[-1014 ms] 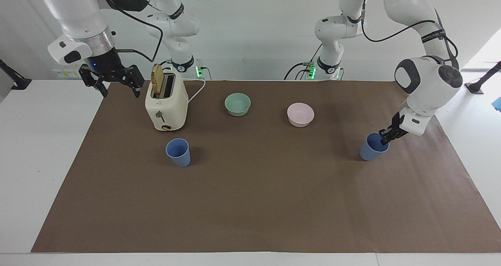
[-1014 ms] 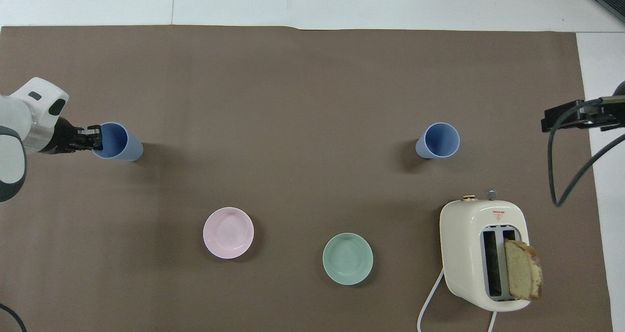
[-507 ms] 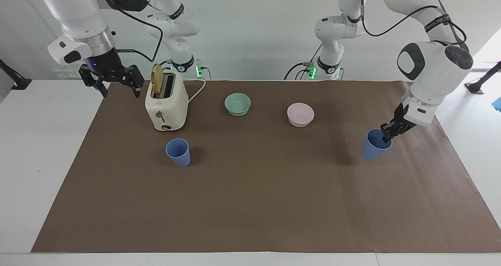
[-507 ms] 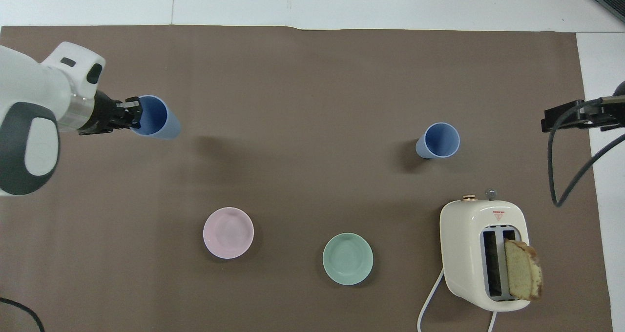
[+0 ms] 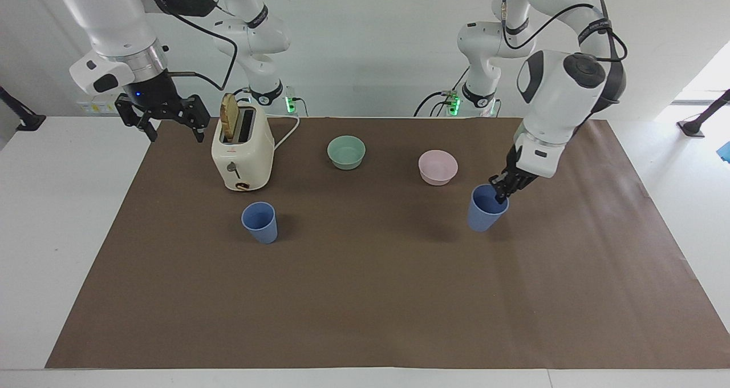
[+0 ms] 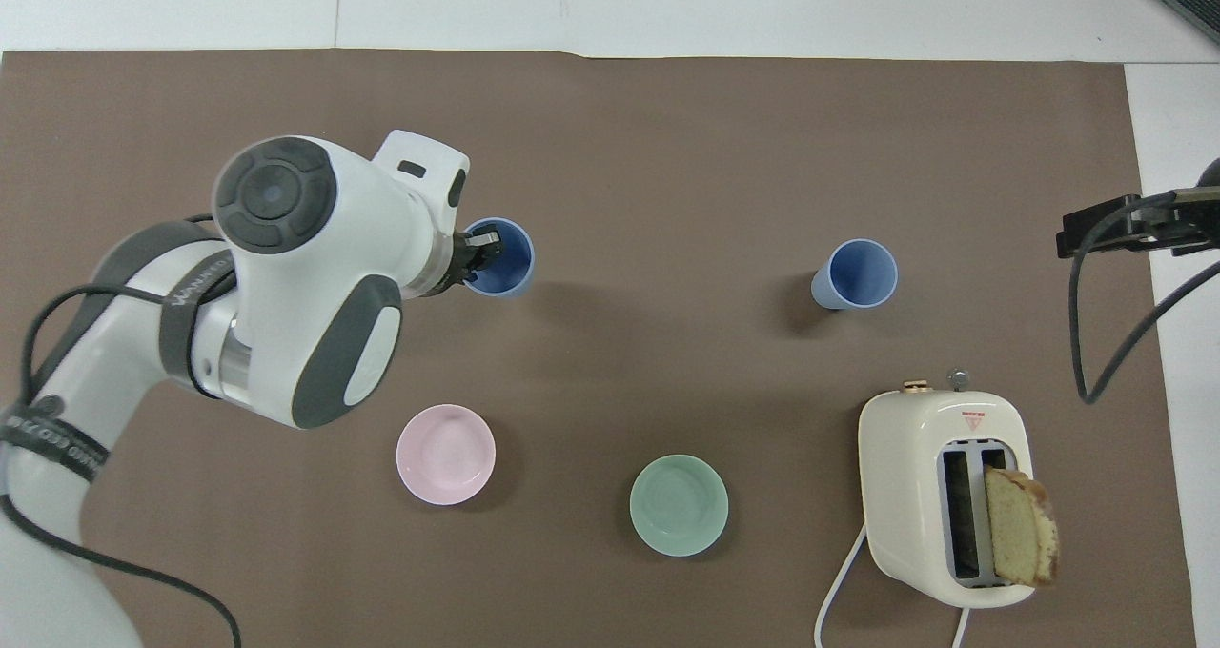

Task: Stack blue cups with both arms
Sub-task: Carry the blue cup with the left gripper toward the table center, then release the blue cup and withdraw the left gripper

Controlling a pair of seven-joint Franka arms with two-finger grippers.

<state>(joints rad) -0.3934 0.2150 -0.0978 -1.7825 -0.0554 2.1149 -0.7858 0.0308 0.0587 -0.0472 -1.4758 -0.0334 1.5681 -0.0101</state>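
Facing view: the left tool [image 5: 502, 191] pinches the rim of one blue cup [image 5: 483, 210], lifted clear above the worktop [image 5: 365, 296] beside the pink bowl [image 5: 438, 167]. The other blue cup [image 5: 260, 222] stands by the toaster [image 5: 242, 151]. The right tool [image 5: 161, 117] waits spread open.

Overhead view: the carried cup [image 6: 505, 259] hangs tilted over the mat, well apart from the standing cup [image 6: 858, 274].

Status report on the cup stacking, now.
Left gripper shut on the rim of one blue cup, held over the mat. Right gripper open, waiting beside the toaster. Other blue cup stands upright on the mat. Nothing between the cups.
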